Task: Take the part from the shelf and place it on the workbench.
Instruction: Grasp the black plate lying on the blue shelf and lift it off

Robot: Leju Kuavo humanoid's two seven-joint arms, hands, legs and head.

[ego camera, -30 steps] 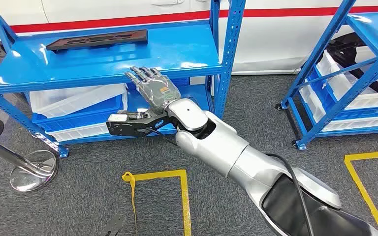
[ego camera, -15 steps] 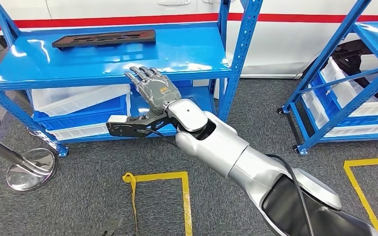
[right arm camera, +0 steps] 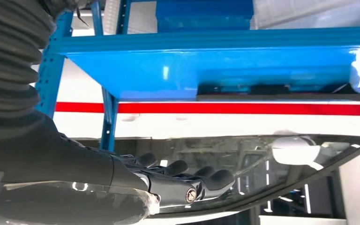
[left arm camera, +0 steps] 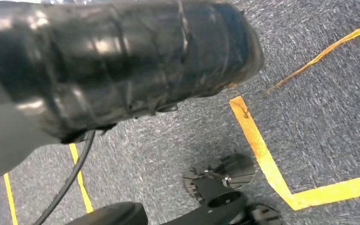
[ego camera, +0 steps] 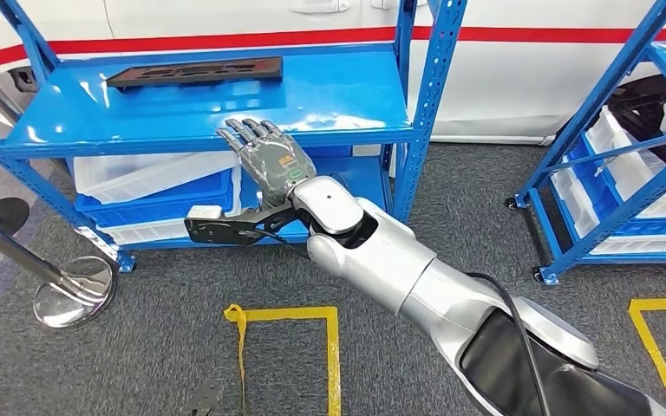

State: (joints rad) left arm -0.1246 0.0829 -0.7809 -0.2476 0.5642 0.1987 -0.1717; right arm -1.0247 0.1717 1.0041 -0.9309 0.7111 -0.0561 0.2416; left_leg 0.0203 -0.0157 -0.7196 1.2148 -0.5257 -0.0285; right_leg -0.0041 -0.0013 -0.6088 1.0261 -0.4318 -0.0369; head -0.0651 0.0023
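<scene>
The part, a long flat dark piece with cut-outs, lies at the back left of the blue shelf's top board. My right hand reaches forward with its fingers spread and holds nothing. Its fingertips are at the board's front edge, in front of the part's right half and nearer to me. In the right wrist view the part shows as a dark strip on the blue board, well beyond the outstretched right hand.
White and blue bins fill the shelf's lower level behind my hand. A blue upright post stands just right of my arm. A second blue rack is at the right, a chrome stanchion base at the left, yellow tape on the carpet.
The whole picture has shifted, so the camera has moved and the shelf now sits a little further right. My right hand stays flat and spread at the shelf's front edge.
</scene>
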